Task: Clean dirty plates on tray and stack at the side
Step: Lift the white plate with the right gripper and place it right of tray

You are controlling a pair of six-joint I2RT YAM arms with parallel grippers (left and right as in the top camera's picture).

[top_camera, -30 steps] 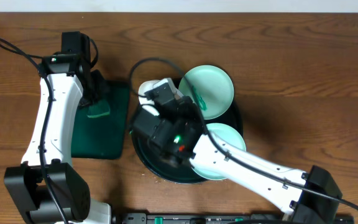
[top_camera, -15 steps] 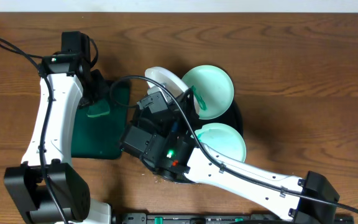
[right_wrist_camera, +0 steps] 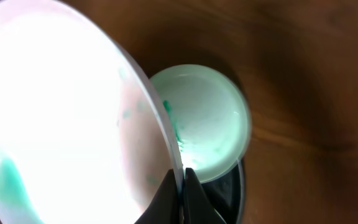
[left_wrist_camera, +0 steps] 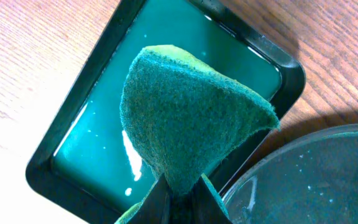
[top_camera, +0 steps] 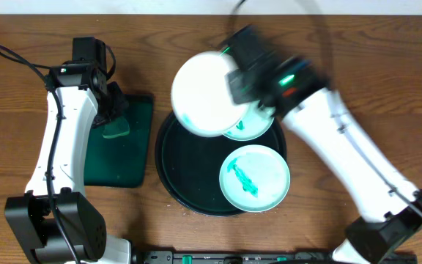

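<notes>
Plate [top_camera: 204, 92] pinched in right gripper [right_wrist_camera: 180, 179], sponge [left_wrist_camera: 188, 118] in left gripper [left_wrist_camera: 179, 196]

Right arm [top_camera: 339, 136] extended (blurred), right fingers [right_wrist_camera: 164, 202] clamped; left fingers [left_wrist_camera: 156, 204] pinched shut.

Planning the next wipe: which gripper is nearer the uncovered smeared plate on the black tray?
Right. The right gripper, gripping a raised plate, hangs just beyond the smeared plate. The left gripper holds a sponge over the green tray, off to the side.
</notes>
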